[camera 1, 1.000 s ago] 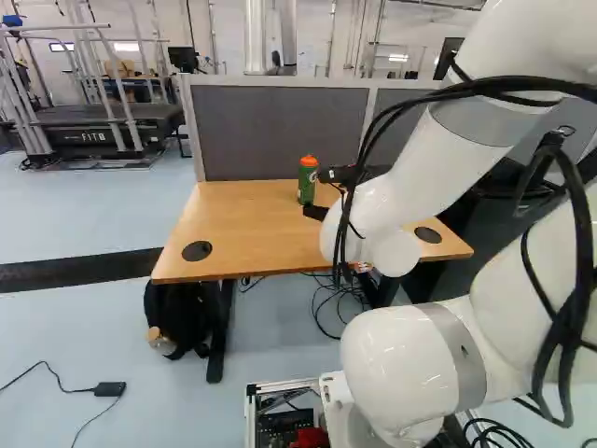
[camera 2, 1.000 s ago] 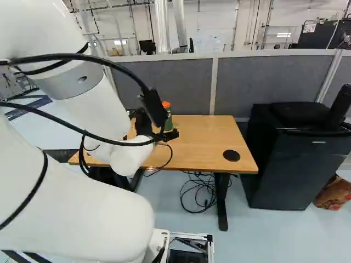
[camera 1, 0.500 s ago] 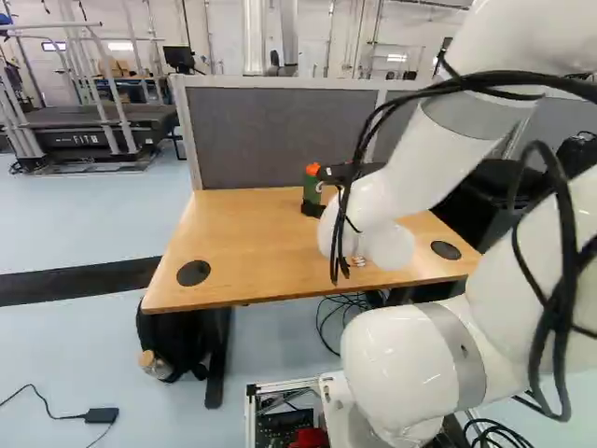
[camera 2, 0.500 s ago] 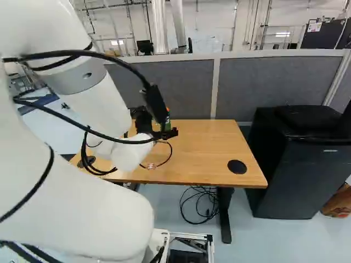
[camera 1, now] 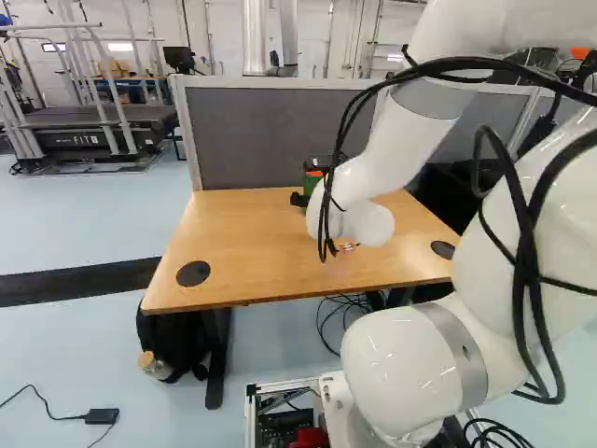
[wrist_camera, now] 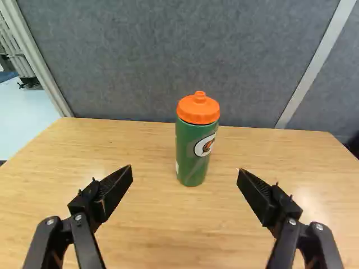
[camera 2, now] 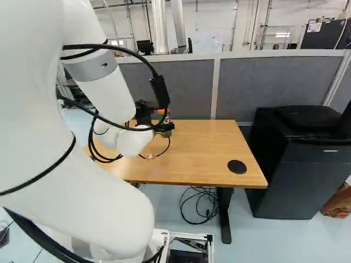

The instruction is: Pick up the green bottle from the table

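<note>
In the right base view my black gripper (camera 2: 164, 127) is over the far part of the wooden table (camera 2: 200, 153), with the green bottle partly hidden behind it. The wrist view shows the gripper (wrist_camera: 185, 172) with its two fingers wide apart and nothing gripped. Upright on the table, the green bottle (wrist_camera: 192, 151) with an orange lid stands ahead of the fingers, roughly in line with the gap between them, touching neither. In the left base view only part of the bottle (camera 1: 312, 181) shows beside the wrist.
A grey partition (wrist_camera: 134, 61) rises behind the table. A black cabinet (camera 2: 299, 164) stands right of the table in the right base view. Under the table's left end is a dark bag (camera 1: 173, 336); a small orange-and-white item (camera 1: 347, 246) is part of my hand.
The base has moved closer to the table, mostly in the earlier half-second. Since then the arm has shifted against its lowest joint, leftward in the left base view. The bottle stays upright on the table.
</note>
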### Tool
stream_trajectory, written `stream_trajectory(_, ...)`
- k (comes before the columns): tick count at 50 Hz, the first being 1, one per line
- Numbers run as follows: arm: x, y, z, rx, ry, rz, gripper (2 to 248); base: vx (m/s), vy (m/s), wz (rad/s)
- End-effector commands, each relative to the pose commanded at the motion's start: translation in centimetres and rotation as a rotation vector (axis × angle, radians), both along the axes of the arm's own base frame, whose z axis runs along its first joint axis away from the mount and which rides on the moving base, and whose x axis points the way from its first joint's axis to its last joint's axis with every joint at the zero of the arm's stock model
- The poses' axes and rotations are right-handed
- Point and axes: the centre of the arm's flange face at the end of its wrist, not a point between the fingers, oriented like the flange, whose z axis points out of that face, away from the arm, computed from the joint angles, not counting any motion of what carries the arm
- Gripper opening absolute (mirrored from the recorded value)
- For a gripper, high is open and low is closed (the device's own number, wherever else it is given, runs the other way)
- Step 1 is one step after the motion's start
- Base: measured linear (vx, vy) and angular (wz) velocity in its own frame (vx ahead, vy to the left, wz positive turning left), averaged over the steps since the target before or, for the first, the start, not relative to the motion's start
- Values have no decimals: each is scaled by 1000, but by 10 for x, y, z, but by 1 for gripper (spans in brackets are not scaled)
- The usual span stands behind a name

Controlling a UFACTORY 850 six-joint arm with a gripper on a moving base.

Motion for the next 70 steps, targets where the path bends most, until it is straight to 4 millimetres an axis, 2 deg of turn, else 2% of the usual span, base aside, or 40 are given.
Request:
stream_trajectory(38,74,-8,-11,33,129,-108,247,0,0,0)
stream_trajectory(54,106,-1,-12,34,124,-99,247,0,0,0)
stream_trajectory(63,125,4,-20,33,130,-92,247,0,0,0)
stream_trajectory(70,131,5,-22,33,132,-91,247,0,0,0)
